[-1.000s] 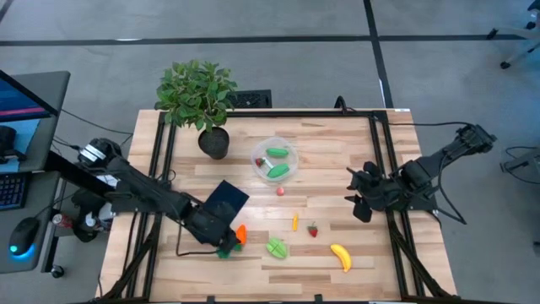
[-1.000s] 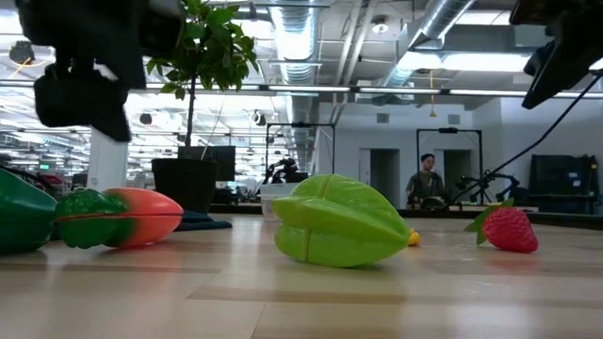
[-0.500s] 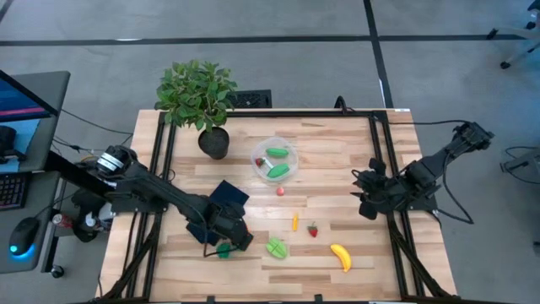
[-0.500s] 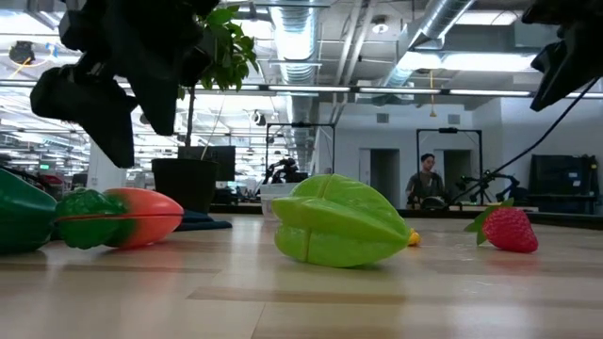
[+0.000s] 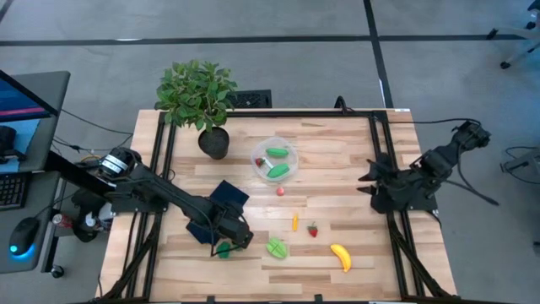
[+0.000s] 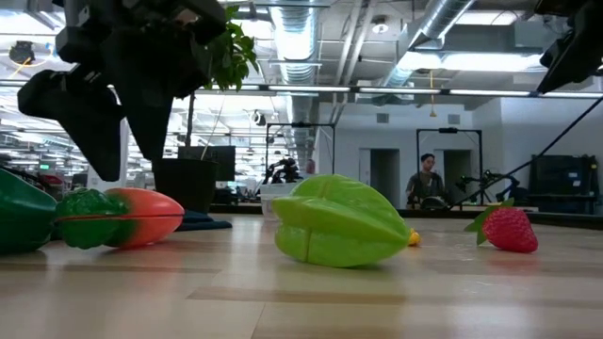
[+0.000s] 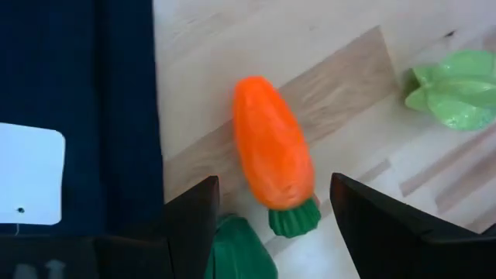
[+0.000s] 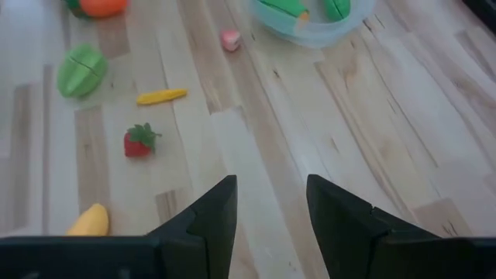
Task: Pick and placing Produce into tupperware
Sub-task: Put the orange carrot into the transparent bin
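The orange carrot (image 7: 273,151) lies on its side on the table, its green top (image 7: 294,221) next to a dark green piece (image 7: 240,252). My left gripper (image 7: 287,225) hangs open just above it, pointing steeply down with a finger on either side of the leafy end. In the low view the left gripper (image 6: 113,141) is clear of the carrot (image 6: 141,217). The clear round tupperware (image 5: 276,141) stands at mid-table with green pieces inside. My right gripper (image 8: 275,217) is open and holds nothing, raised at the table's right edge (image 5: 377,181).
A dark flat rectangle with a white label (image 7: 77,116) lies beside the carrot. A green starfruit piece (image 5: 277,247), a strawberry (image 5: 313,229), a banana (image 5: 340,256), a small yellow piece (image 5: 294,222) and a pink bit (image 5: 280,191) are scattered nearby. A potted plant (image 5: 198,93) stands far left.
My left gripper has come down a little over the carrot and turned, so the carrot lies under it in the high view. My right gripper has drawn back toward the table's right edge and risen a little. No produce has moved.
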Controlling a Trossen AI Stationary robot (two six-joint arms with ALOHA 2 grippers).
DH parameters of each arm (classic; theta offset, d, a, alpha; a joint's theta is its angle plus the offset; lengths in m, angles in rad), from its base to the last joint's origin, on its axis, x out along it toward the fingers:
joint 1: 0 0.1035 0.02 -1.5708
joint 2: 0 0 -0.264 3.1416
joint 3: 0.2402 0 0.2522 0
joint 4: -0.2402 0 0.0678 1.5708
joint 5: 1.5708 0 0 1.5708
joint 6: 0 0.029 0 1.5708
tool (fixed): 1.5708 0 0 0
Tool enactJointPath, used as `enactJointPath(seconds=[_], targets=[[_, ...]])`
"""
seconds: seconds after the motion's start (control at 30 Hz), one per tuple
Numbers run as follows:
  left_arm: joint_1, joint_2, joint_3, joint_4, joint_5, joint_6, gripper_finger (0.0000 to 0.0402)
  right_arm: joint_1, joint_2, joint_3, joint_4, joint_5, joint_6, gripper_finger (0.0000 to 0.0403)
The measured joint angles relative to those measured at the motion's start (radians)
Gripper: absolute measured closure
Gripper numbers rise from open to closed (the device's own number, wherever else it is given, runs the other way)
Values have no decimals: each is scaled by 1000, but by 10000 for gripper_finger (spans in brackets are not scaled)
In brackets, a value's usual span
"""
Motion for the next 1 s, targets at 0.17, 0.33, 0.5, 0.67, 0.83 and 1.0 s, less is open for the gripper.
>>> enactJointPath(seconds=[0.17,0.33,0.5,0.67,0.83,1.0], targets=[[9,0,-1,-13,-12,-2,165,0,-18,1,0,0,-6,254],[24,0,-1,-1,-26,5,165,0,-16,1,-4,-1,-33,254],[34,0,-1,-2,-41,34,165,0,-16,1,-4,0,-52,253],[34,20,-2,11,-36,46,165,0,-16,1,-5,0,-53,256],[33,56,-2,39,1,69,165,0,-16,1,-7,-1,-53,256],[33,67,0,51,-4,83,165,0,-17,0,-7,0,-53,255]])
